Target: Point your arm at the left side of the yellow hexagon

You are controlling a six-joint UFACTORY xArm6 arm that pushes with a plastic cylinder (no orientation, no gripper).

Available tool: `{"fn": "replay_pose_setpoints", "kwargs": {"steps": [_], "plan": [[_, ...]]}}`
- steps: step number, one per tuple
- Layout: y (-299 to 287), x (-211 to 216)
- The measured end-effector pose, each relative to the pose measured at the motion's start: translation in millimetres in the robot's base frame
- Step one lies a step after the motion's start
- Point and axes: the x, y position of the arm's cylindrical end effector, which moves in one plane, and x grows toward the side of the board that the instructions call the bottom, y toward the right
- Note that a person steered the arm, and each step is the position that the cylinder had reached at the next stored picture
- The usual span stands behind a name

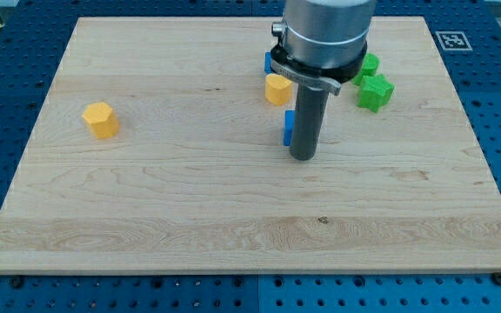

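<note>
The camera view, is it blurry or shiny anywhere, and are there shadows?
In the camera view, the wooden board is sharp and evenly lit, with no strong glare; the yellow hexagon block at the view's left casts only a faint, soft shadow; the big grey arm housing looks slightly soft; my tip sits beside a half-hidden blue block.

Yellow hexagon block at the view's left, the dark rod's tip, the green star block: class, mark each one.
yellow hexagon block [101, 119]: camera view, top face.
my tip [302, 157]: camera view, rod's lower end.
green star block [375, 91]: camera view, top face.
</note>
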Motion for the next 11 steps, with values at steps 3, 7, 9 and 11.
{"fn": "replay_pose_setpoints", "kwargs": {"steps": [3,7,9,11], "plan": [[-28,27],[-321,-5],[-326,-49],[-287,-35]]}}
